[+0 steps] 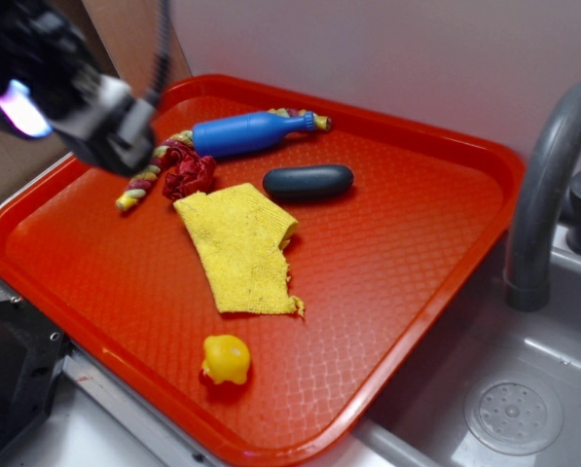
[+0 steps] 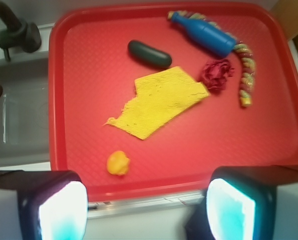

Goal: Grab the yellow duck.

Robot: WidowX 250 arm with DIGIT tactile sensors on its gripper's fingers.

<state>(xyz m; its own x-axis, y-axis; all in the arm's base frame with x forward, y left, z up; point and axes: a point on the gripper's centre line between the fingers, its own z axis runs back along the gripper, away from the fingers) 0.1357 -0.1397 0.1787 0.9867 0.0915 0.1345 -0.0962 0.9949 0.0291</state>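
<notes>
The yellow duck (image 1: 226, 359) is a small glossy toy with a red-orange base, sitting on the red tray (image 1: 407, 253) near its front edge. In the wrist view the duck (image 2: 118, 163) lies ahead and left of centre. My gripper (image 1: 37, 92) hangs high above the tray's left front edge. In the wrist view the gripper (image 2: 146, 210) is open and empty, its two lit pads wide apart over the tray's near edge and the counter.
On the tray lie a flat yellow cloth (image 1: 241, 248), a dark oblong piece (image 1: 308, 181), a blue bottle (image 1: 249, 131), a red scrunched item (image 1: 188, 172) and a braided rope (image 1: 144, 180). A grey faucet (image 1: 548, 185) and sink (image 1: 512, 413) stand at the right.
</notes>
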